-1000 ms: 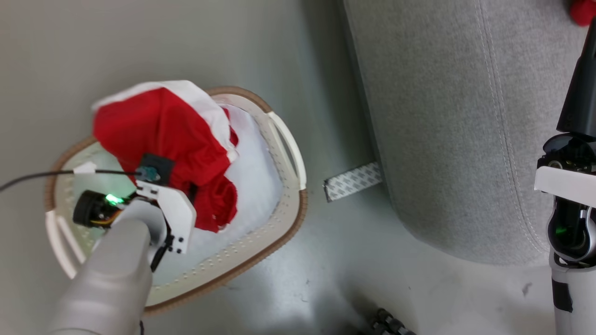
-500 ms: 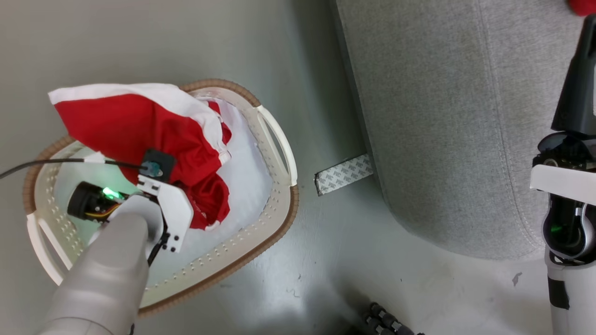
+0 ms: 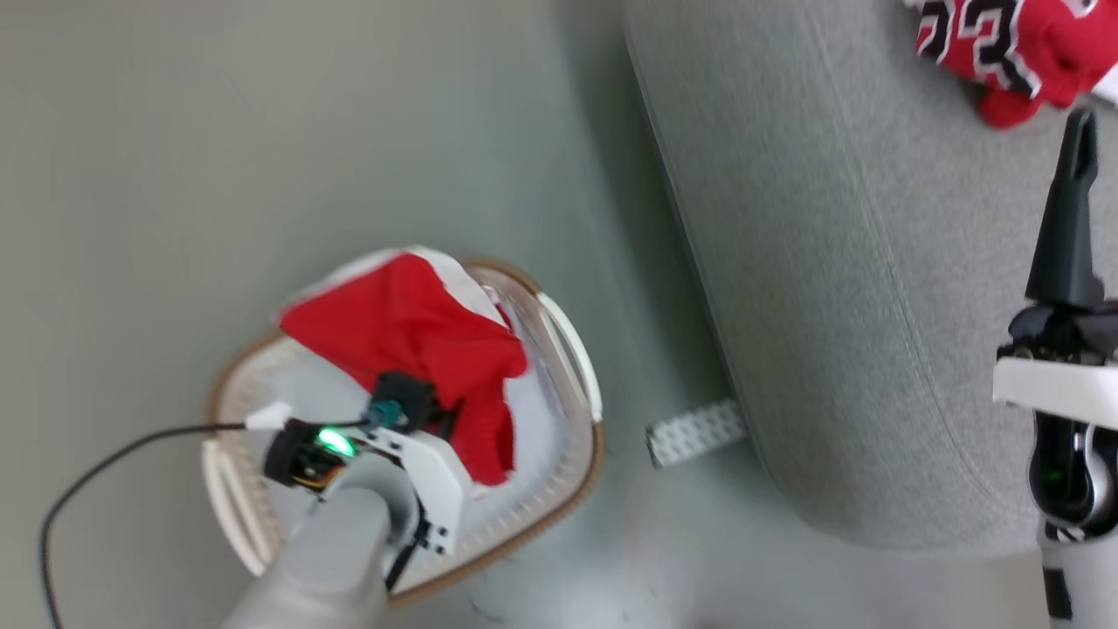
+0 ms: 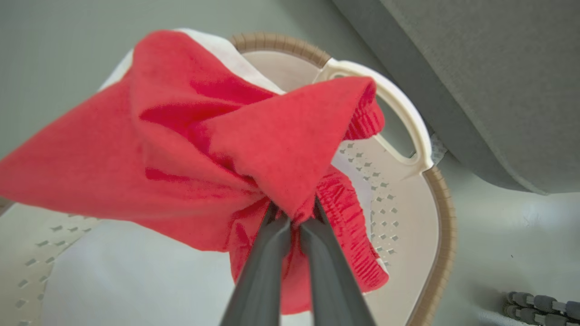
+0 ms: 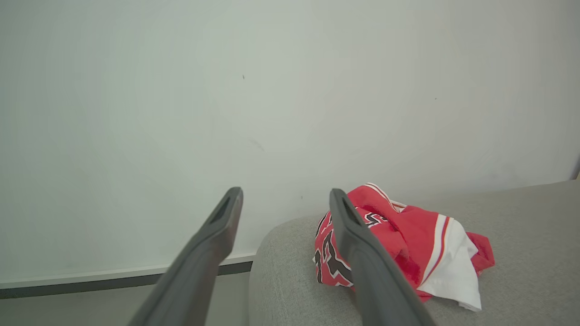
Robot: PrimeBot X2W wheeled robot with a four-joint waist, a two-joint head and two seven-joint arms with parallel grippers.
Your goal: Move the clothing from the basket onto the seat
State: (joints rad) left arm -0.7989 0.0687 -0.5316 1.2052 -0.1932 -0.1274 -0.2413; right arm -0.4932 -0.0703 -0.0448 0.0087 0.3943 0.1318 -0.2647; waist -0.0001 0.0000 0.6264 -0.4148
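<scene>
My left gripper (image 4: 293, 221) is shut on the red shorts (image 4: 190, 145), pinching a fold of cloth and holding them lifted above the cream basket (image 4: 435, 217). From the head camera the shorts (image 3: 419, 341) hang over the basket (image 3: 581, 476), with the left wrist just below them. The red jersey (image 3: 1004, 44) with its black "23" lies crumpled on the grey seat (image 3: 830, 262) at the upper right. The right gripper (image 5: 285, 201) is open and empty, and the jersey (image 5: 398, 240) sits on the seat (image 5: 521, 253) just beyond its fingers. One right finger (image 3: 1066, 218) rises at the right edge.
A white fabric pad (image 4: 136, 280) lines the basket's bottom. A strip of patterned tape (image 3: 694, 432) lies on the floor between basket and seat. A black cable (image 3: 113, 454) trails left from my left wrist. Pale floor (image 3: 306, 131) stretches beyond the basket.
The head camera has tilted up, bringing the jersey on the seat into view. The left gripper has closed on the shorts and begun lifting them.
</scene>
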